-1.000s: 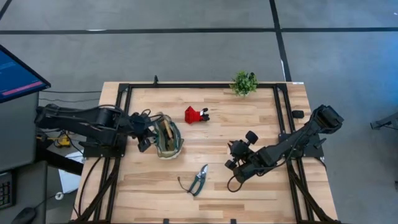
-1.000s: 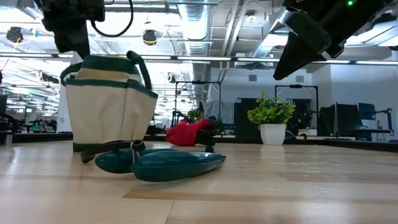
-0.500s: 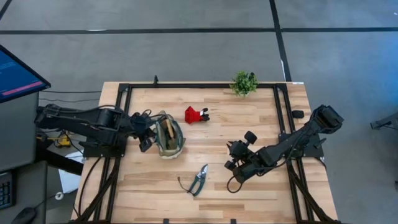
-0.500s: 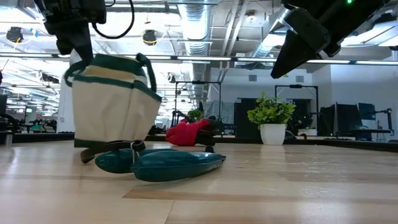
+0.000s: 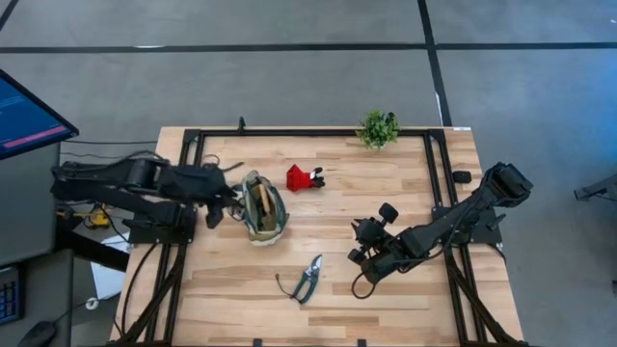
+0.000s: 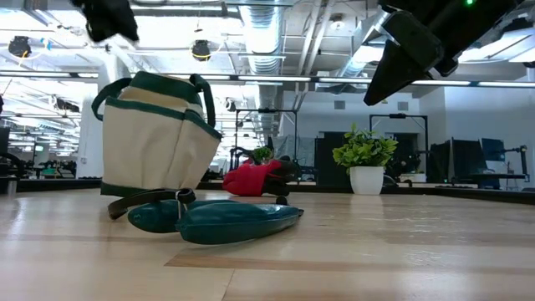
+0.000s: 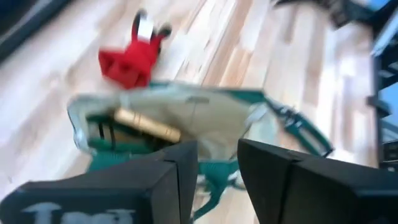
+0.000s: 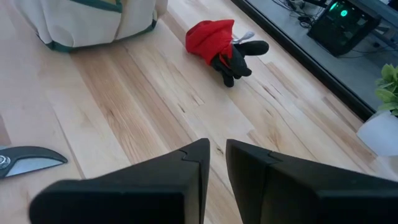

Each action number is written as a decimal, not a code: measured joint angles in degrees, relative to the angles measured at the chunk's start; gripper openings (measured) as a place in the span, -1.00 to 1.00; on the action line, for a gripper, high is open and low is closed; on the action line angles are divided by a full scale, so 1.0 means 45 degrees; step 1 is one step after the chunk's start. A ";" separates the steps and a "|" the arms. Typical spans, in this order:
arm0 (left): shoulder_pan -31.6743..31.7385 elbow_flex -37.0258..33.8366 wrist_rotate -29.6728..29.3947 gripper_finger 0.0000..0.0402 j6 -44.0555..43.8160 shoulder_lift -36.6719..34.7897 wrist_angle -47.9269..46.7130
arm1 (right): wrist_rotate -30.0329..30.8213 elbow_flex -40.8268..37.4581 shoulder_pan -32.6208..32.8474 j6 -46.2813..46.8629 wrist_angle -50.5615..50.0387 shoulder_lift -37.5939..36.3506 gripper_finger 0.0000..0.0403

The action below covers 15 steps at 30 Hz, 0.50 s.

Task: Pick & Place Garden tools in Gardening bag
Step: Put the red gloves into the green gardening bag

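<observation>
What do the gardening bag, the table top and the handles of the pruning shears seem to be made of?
Gardening bag: tan woven cloth, probably canvas, matte, with dark green fabric trim; its sides sag softly.
Table top: light wood planks with visible grain and a faint sheen, likely sealed.
Pruning shears: handles look like smooth dark green plastic or rubber coating, slightly glossy; the blade in the right wrist view looks like dull grey metal.

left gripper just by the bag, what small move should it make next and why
Probably lift the left gripper up and clear of the gardening bag, then head for a tool. Its fingers stand parted with nothing between them, a wooden handle already lies inside the bag, and the red-and-black tool and the pruning shears still lie on the table.
</observation>
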 joint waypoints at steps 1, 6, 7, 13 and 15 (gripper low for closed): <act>0.0000 0.0280 -0.0004 -0.47 0.0146 -0.0092 -0.0024 | 0.0001 -0.0002 0.0000 -0.0004 -0.0009 0.0000 -0.77; 0.0000 0.1311 -0.0006 -0.48 0.0226 -0.0495 0.0163 | 0.0001 0.0001 0.0000 -0.0004 -0.0011 0.0000 -0.77; 0.0000 0.1345 -0.0011 -0.49 0.0231 -0.0567 0.0271 | -0.0002 0.0001 0.0000 -0.0004 -0.0011 0.0000 -0.77; -0.0406 0.1345 -0.0097 -0.73 0.0851 -0.0532 0.0593 | -0.0037 0.0001 0.0000 -0.0004 0.0032 0.0000 -0.77; -0.0775 0.1335 -0.0154 -0.88 0.1104 -0.0402 0.0823 | -0.0155 0.0001 -0.0003 -0.0004 0.0082 0.0000 -0.77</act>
